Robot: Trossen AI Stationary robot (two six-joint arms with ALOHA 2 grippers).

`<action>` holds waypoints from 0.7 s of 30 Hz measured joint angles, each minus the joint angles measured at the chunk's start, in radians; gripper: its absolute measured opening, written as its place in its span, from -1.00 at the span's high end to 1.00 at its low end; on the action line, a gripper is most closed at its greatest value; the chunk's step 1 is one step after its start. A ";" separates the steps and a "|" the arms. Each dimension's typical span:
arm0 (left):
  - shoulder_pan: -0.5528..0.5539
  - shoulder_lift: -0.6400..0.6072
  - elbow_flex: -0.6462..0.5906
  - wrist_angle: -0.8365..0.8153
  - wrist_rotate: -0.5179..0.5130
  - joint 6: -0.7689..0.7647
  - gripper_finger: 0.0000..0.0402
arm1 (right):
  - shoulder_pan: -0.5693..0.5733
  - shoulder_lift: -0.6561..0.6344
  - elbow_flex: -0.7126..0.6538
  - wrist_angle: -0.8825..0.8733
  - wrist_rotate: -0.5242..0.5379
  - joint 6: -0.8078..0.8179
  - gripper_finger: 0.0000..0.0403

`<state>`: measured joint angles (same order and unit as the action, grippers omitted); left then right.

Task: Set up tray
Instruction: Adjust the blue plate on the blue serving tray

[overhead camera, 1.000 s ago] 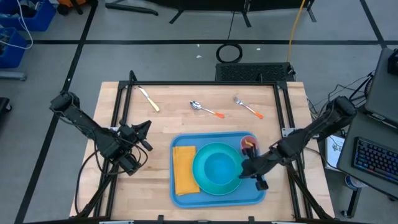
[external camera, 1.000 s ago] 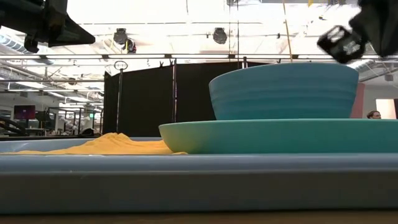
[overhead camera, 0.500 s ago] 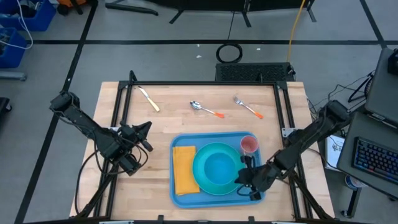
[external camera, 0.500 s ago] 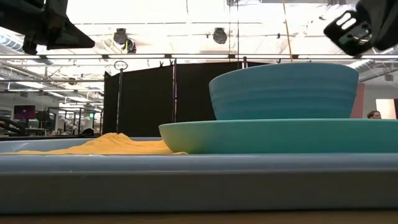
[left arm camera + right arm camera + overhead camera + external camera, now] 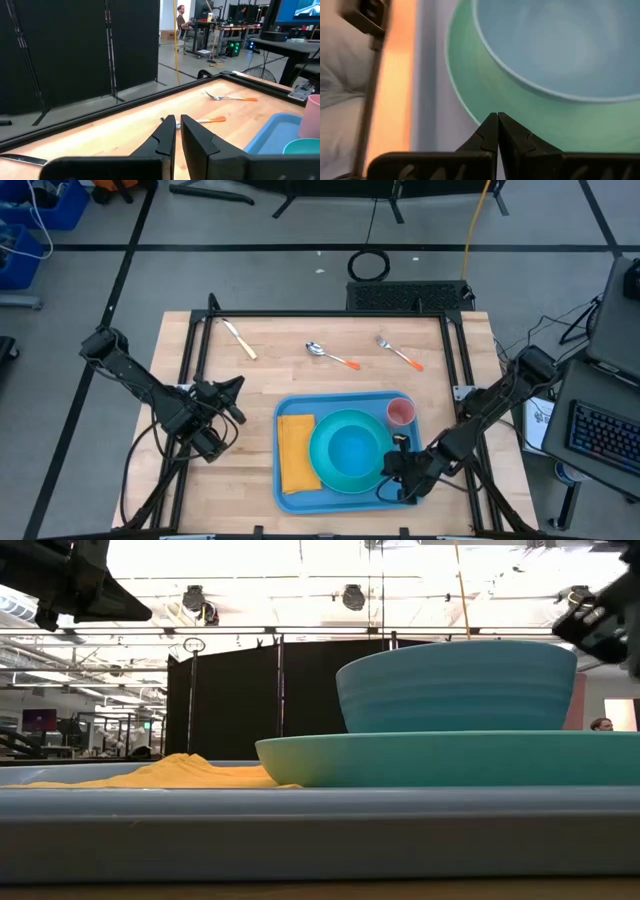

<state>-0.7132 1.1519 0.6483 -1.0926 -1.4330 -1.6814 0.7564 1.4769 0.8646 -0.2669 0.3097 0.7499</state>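
Wooden table (image 5: 270,370) boards fill the lower middle of our view from above, with the tray (image 5: 292,498) lying near the front edge, a little toward the right. On it we see a yellow napkin (image 5: 296,452) at its left end, a teal plate (image 5: 330,473) carrying a bowl (image 5: 352,450) in the middle, and a pink cup (image 5: 401,412) in its far right corner. Our right gripper (image 5: 403,472) hangs low over the tray's right end beside the plate, fingers pressed together and empty; our left gripper (image 5: 232,392) waits over the boards left of the tray, its fingers nearly touching with only a slit between them. We judge the dishes are placed and the cutlery is what remains: a spoon (image 5: 331,356) and a fork (image 5: 398,354) lie near the far edge, a knife (image 5: 239,339) toward the far left corner. Next we would need to open a claw and reach back for one. Nothing blocks that path, though the cup stands close to the right arm's way.
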 joint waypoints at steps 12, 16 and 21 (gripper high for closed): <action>0.000 0.000 0.000 0.006 -0.003 0.000 0.85 | -0.044 0.044 -0.001 0.009 -0.052 0.019 1.00; 0.000 0.000 0.000 0.008 -0.002 0.000 0.85 | -0.052 0.044 -0.001 -0.010 -0.052 0.047 1.00; 0.000 0.000 0.000 0.010 -0.002 0.001 0.85 | -0.073 0.065 -0.001 -0.025 -0.111 0.074 1.00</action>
<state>-0.7132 1.1516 0.6483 -1.0824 -1.4345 -1.6806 0.6838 1.5423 0.8639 -0.2922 0.1984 0.8242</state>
